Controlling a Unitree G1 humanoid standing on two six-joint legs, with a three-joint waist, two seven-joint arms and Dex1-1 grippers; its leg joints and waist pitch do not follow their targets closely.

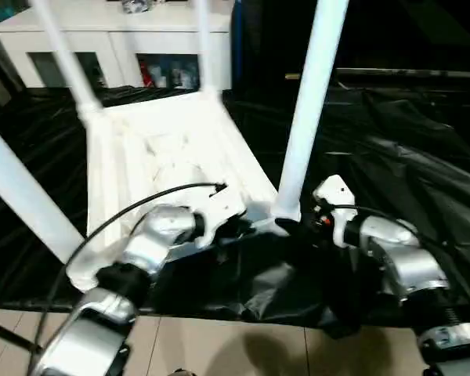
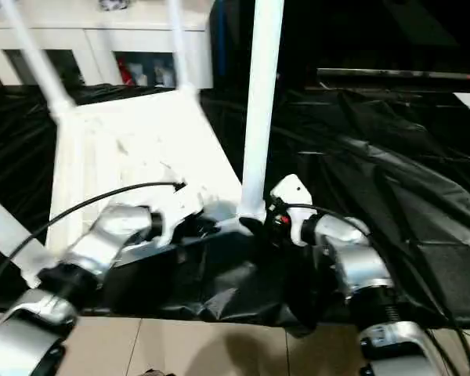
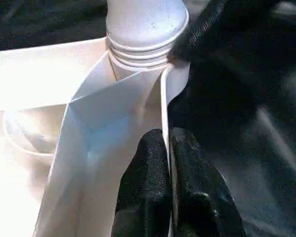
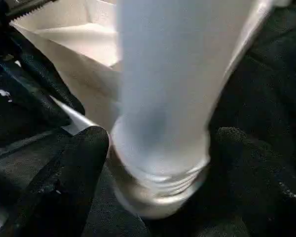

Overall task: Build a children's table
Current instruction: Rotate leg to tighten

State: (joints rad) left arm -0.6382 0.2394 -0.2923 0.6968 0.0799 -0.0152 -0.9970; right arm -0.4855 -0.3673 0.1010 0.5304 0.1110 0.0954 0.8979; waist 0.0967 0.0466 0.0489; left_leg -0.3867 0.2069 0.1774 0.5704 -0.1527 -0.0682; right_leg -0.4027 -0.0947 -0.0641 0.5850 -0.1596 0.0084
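Head view: tabletop [image 1: 168, 160] lies underside-up on the black sheet [image 1: 392, 180], legs standing in its corner sockets. Near-right leg [image 1: 307, 110] upright in its socket. Left gripper [image 3: 168, 163] pinched tight on the tabletop's thin rim just beside that socket. Right gripper [image 4: 153, 148] spread wide, fingers [image 4: 71, 168] either side of the leg's threaded base, gaps visible. White cabinet [image 1: 117, 39] behind.

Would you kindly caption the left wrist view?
Left gripper pinches the tabletop rim beside the threaded leg in its corner socket.
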